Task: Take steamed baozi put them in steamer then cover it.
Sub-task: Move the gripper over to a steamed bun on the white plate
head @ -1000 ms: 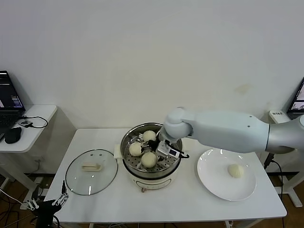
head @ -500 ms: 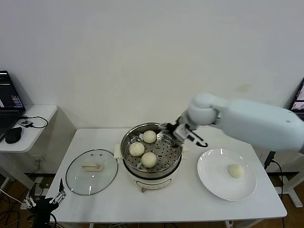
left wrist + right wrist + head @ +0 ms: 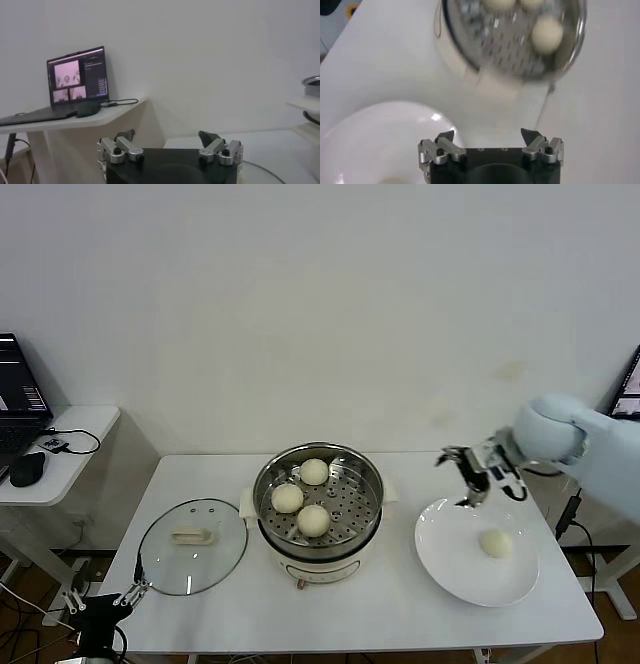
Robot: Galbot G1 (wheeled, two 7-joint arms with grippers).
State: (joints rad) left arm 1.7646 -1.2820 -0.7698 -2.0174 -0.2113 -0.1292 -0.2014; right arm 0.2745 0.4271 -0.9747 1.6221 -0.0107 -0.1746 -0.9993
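Starting at our far left, the head view shows a small side table (image 3: 80, 424) with a laptop (image 3: 18, 399) and a dark mouse (image 3: 27, 469) on it. Only the left wrist view shows the laptop's lit screen (image 3: 77, 75) face on. Our left gripper (image 3: 100, 612) is held up beside the near left corner of the white table (image 3: 230, 609), above its top; in the left wrist view its fingers (image 3: 122, 147) stand wide apart with nothing between them.

On the table's left part lies the cover (image 3: 192, 545), a round clear glass disc with a metal rim and a cream bar handle, flat on the surface just beside the steamer (image 3: 318, 504). The steamer is a shiny steel pot on a cream base, its perforated tray carrying three smooth, round, cream-white steamed baozi (image 3: 314, 520). The right wrist view looks down on the pot (image 3: 512, 37) from the other side, showing its side handle and the tray holes blurred.

Farther right, the white plate (image 3: 450, 569) holds a fourth bun (image 3: 496, 543), well apart from the pot. Our right gripper (image 3: 474, 472) hovers above the plate's far rim, jaws spread and empty; its wrist view shows the plate's glossy curve (image 3: 385, 132) under the fingers (image 3: 535, 142).
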